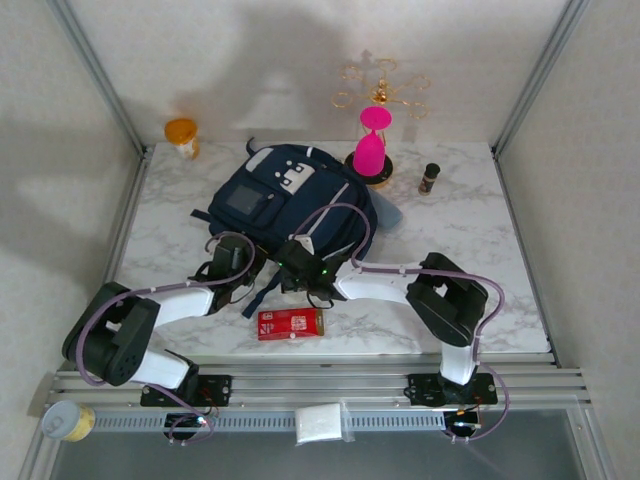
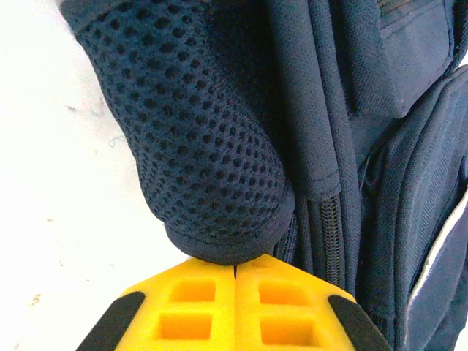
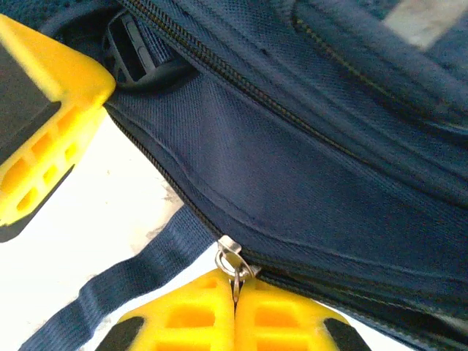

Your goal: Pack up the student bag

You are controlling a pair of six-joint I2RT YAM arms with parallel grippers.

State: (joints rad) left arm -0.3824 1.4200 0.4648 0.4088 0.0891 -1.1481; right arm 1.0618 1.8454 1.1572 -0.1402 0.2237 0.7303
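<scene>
The student bag (image 1: 290,200), navy blue with pale front patches, lies flat in the middle of the table. Both grippers meet at its near edge. My left gripper (image 1: 232,272) is shut, its yellow fingertips (image 2: 235,265) tucked under the hem of a padded mesh shoulder strap (image 2: 197,131). No gap shows between them, and I cannot tell whether they pinch fabric. My right gripper (image 1: 300,272) is shut on the metal zip pull (image 3: 232,259) of the bag's partly open zip, with its tips (image 3: 235,281) around the tab. A webbing strap (image 3: 124,281) trails over the table beside it.
A red box (image 1: 290,323) lies near the front edge between the arms. At the back stand an orange bottle (image 1: 182,135), a pink hourglass-shaped ornament (image 1: 372,145) and a small dark bottle (image 1: 430,177). A white packet (image 1: 320,423) and a jar (image 1: 65,422) sit below the table rail.
</scene>
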